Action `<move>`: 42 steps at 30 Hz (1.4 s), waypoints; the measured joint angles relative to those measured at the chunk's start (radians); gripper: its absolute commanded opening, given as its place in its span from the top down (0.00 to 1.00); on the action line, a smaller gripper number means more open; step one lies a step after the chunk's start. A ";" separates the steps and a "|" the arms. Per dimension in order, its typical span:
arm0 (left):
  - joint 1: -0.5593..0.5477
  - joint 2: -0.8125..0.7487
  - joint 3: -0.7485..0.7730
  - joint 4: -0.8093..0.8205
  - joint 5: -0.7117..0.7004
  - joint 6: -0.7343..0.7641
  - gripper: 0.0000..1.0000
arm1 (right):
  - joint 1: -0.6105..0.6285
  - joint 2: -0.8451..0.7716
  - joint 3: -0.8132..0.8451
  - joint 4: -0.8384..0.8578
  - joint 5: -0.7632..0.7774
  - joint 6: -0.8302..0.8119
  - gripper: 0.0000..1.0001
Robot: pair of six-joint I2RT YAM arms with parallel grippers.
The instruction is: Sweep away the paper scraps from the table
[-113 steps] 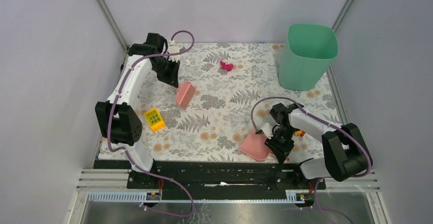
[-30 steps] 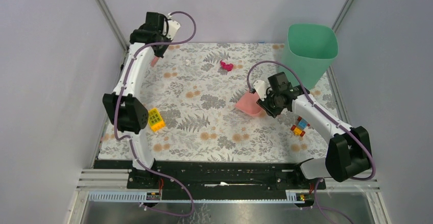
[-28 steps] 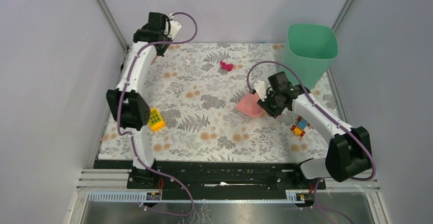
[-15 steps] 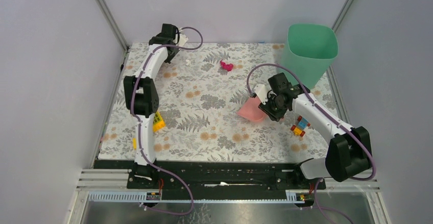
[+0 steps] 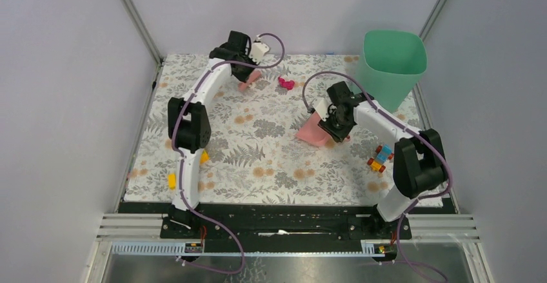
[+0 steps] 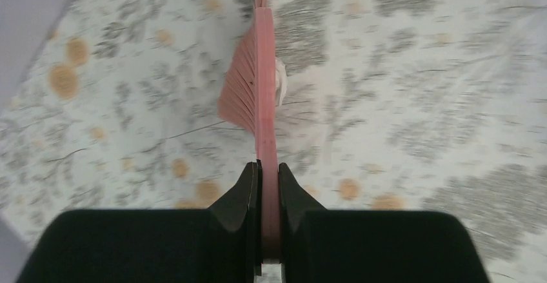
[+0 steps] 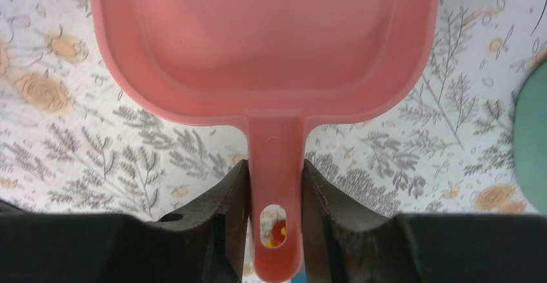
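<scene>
One magenta paper scrap (image 5: 286, 83) lies near the far edge of the table (image 5: 258, 164). My left gripper (image 5: 247, 70) (image 6: 268, 167) is shut on the handle of a pink brush (image 5: 249, 82) (image 6: 263, 89), just left of that scrap. In the left wrist view the bristles (image 6: 237, 96) point left and a small white crumpled bit (image 6: 280, 82) lies against the brush's right side. My right gripper (image 5: 335, 120) (image 7: 274, 170) is shut on the handle of the pink dustpan (image 5: 312, 132) (image 7: 264, 44), which is tilted with its pan empty, near the table's middle right.
A green bin (image 5: 390, 70) (image 7: 533, 135) stands at the far right corner. A multicoloured toy-brick vehicle (image 5: 380, 156) sits right of the dustpan. A yellow brick (image 5: 204, 157) peeks out behind the left arm, and a small yellow piece (image 5: 171, 181) lies near the front left.
The left arm has swung right along the far edge, carrying the brush from the far left corner to beside the magenta scrap. The right arm has shifted the dustpan well back from the near edge.
</scene>
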 measured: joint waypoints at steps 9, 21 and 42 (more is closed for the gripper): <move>-0.050 -0.188 -0.164 -0.090 0.262 -0.219 1.00 | 0.031 0.161 0.103 0.054 0.018 -0.004 1.00; -0.091 -0.326 -0.271 -0.173 0.627 -0.419 1.00 | 0.084 0.222 0.157 0.092 0.007 0.013 1.00; -0.116 0.061 0.049 0.237 0.160 -0.019 1.00 | 0.084 0.212 0.124 0.099 0.013 0.042 1.00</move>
